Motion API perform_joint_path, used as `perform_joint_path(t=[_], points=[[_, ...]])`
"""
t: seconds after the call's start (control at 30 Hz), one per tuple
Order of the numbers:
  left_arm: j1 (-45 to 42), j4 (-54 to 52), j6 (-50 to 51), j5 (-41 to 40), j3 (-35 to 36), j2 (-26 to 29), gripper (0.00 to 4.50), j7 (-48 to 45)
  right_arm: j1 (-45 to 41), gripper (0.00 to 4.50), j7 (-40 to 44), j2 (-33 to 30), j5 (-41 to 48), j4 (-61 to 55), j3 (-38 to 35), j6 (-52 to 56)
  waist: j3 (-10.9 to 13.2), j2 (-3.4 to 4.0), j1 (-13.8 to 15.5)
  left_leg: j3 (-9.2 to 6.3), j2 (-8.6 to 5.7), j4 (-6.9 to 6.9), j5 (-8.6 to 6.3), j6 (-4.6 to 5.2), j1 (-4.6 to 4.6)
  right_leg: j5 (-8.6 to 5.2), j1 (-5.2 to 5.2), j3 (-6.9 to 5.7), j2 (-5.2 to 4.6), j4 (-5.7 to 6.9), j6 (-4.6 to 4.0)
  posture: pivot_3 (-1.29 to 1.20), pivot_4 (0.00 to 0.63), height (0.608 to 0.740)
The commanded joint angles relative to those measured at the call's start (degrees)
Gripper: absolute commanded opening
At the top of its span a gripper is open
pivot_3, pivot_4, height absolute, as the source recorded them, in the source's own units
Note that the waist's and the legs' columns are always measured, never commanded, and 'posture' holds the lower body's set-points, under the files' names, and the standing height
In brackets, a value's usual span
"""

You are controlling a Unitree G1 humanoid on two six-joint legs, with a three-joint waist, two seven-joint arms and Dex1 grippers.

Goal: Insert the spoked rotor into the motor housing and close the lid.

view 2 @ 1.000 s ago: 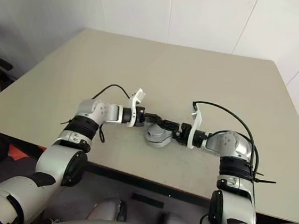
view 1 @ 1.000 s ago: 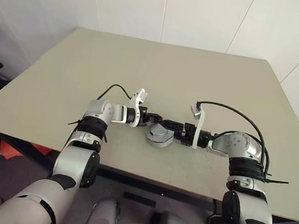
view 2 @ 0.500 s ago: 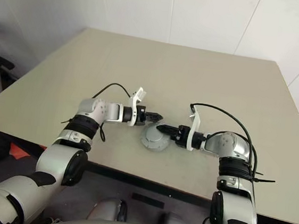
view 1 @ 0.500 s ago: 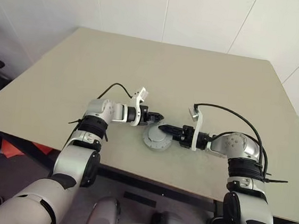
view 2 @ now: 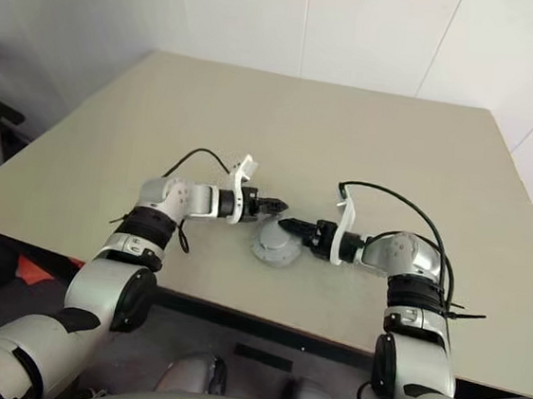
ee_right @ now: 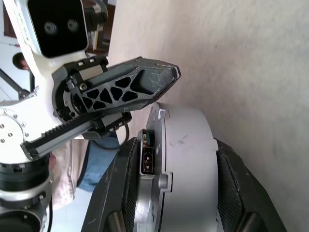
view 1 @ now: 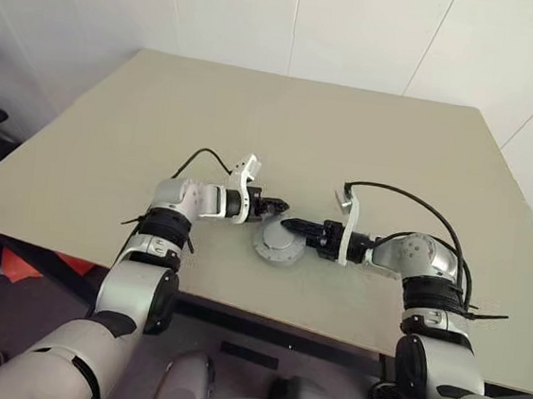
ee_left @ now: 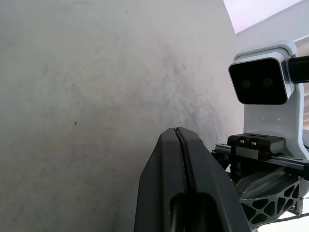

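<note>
Motor housing on beige table

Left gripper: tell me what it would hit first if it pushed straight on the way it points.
Probably the right gripper, whose fingers clamp the motor housing just ahead. The left gripper is shut; depth between them is unclear.

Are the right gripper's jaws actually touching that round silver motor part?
Touching. In the right wrist view the right gripper has one jaw pressed against each side of the motor housing.
</note>
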Motion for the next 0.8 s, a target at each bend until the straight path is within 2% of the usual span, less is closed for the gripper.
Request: perform_joint_path(t=[0.03, 0.3, 0.8], points=[[0.24, -2.58, -3.49, -1.63, 2.72, 1.22, 0.00, 0.30, -1.77, 2.10, -1.23, 0.37, -0.14, 1.74, -0.93, -2.82, 0.00, 0.00, 0.07, 0.00, 0.00, 0.01, 0.00, 0.00, 0.00, 0.00, 0.00, 0.00, 0.00, 0.00, 0.00, 0.00, 0.000, 0.740], [2.59, -5.86, -4.73, -3.26, 5.10, 2.08, 0.00, 1.76, -3.47, 2.10, -1.60, -0.09, -0.95, 6.31, -0.69, -6.00, 0.00, 0.00, 0.42, 0.00, 0.00, 0.07, -0.04, 0.07, -0.09, 0.00, -0.01, -0.02, -0.01, 0.00, 0.00, 0.00, 0.000, 0.740], [3.71, -7.42, -4.60, -4.32, 4.75, 1.91, 0.00, 3.44, -6.29, 2.00, -3.23, -0.59, -1.31, 12.34, -1.94, -9.46, 0.00, 0.00, 1.42, 0.01, 0.00, 0.13, -0.04, 0.07, -0.07, 0.02, 0.02, -0.02, -0.02, 0.03, 0.01, 0.00, 0.000, 0.740]])
